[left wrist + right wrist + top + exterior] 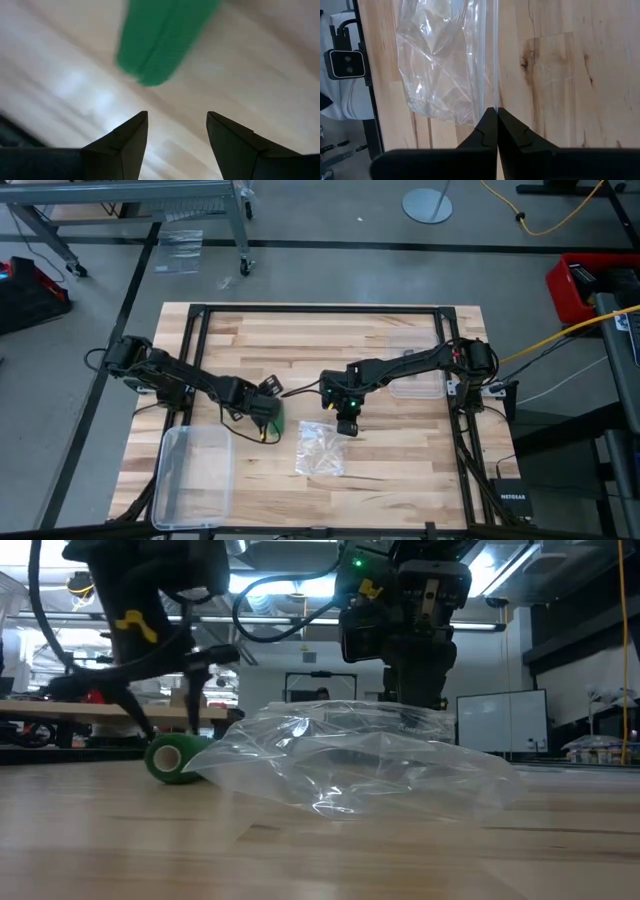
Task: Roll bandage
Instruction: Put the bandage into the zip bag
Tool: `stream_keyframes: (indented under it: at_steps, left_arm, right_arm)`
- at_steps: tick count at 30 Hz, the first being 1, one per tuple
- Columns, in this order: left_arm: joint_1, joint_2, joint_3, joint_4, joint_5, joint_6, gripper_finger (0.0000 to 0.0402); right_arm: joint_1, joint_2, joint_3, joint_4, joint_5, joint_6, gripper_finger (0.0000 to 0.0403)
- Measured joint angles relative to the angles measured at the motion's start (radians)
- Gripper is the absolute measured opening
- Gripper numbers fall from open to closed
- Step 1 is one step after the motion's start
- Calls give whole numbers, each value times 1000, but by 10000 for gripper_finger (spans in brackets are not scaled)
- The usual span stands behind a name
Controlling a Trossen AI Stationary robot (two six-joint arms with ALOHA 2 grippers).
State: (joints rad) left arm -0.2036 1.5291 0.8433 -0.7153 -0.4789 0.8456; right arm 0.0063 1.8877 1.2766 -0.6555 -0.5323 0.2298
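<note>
Overhead, table-level, two wrist close-ups

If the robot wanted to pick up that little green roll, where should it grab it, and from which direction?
Probably from above, closing the fingers across the round sides. The green roll lies on its side on the table, its hollow end facing the low camera. The clear plastic bag crowds one side, so a level approach looks awkward. The left gripper is open just short of the roll.
</note>
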Motion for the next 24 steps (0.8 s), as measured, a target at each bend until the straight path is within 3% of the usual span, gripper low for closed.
stream_keyframes:
  at_steps: [5, 11, 19, 24]
  left_arm:
    - [-3, 0, 0, 91, -37, 22, 196]
    - [-24, 0, 0, 108, 66, 212, 196]
    - [-26, 0, 0, 245, 79, 301, 196]
    - [-26, 0, 0, 274, 139, 390, 196]
  right_arm:
    - [0, 0, 0, 1, 0, 0, 1]
    - [0, 0, 0, 0, 0, 0, 1]
    - [0, 0, 0, 3, 0, -2, 1]
    - [0, 0, 0, 2, 0, -2, 1]
